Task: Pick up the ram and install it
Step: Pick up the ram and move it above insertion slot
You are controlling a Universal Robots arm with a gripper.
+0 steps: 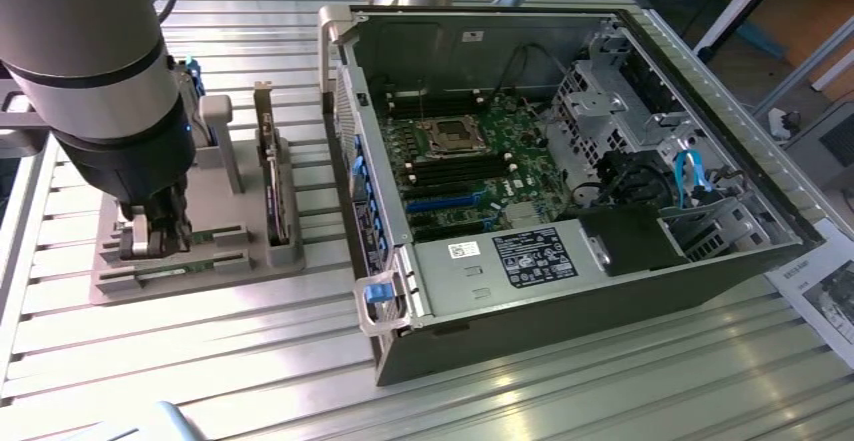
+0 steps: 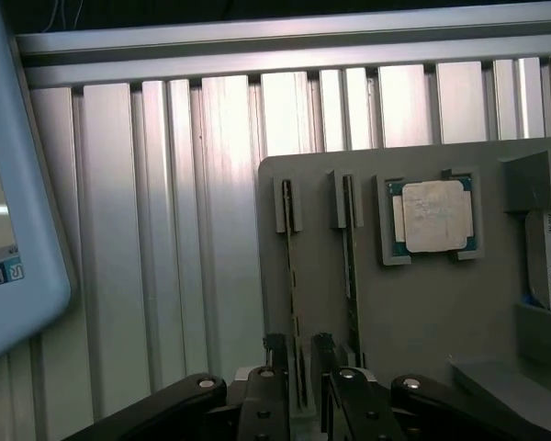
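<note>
One thin ram [image 2: 291, 276] stands edge-up below gripper [image 2: 299, 349]

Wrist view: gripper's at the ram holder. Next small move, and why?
Probably lower the fingers around the ram. The gripper sits low over the grey holder, fingers lined up above that stick with a slight gap showing on each side, so it looks aligned but not yet clamped. The second stick stands just outside the fingers.
</note>
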